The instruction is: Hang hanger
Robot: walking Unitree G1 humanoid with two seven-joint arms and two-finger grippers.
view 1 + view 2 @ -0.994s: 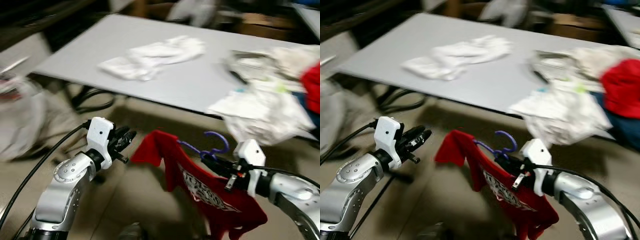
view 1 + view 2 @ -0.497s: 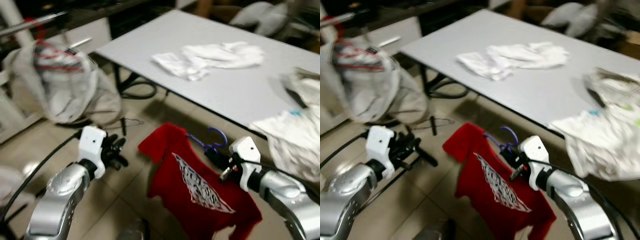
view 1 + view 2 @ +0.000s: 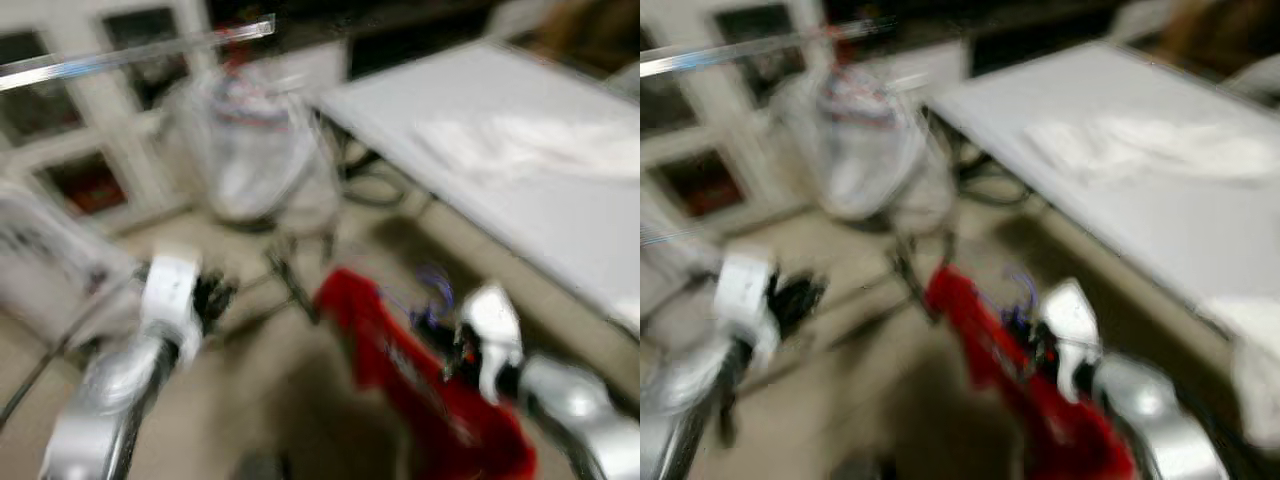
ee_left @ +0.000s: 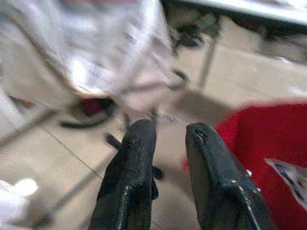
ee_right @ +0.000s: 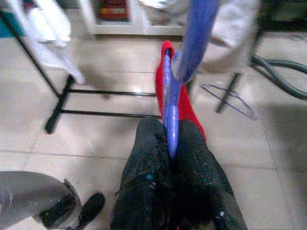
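The right gripper is clamped on the blue hanger, which carries a red shirt hanging low over the tiled floor. The left gripper is held beside it, fingers slightly parted and holding nothing. A grey table with white cloth stands to the right. Ahead, a metal rail crosses above pale hanging garments; all blurred.

Both eye views are heavily motion-blurred: the print on the red shirt cannot be read, and the purple hanger is reduced to a faint loop. The white pile on the grey table cannot be identified. In the right wrist view, the hanger's hook runs off the frame edge.
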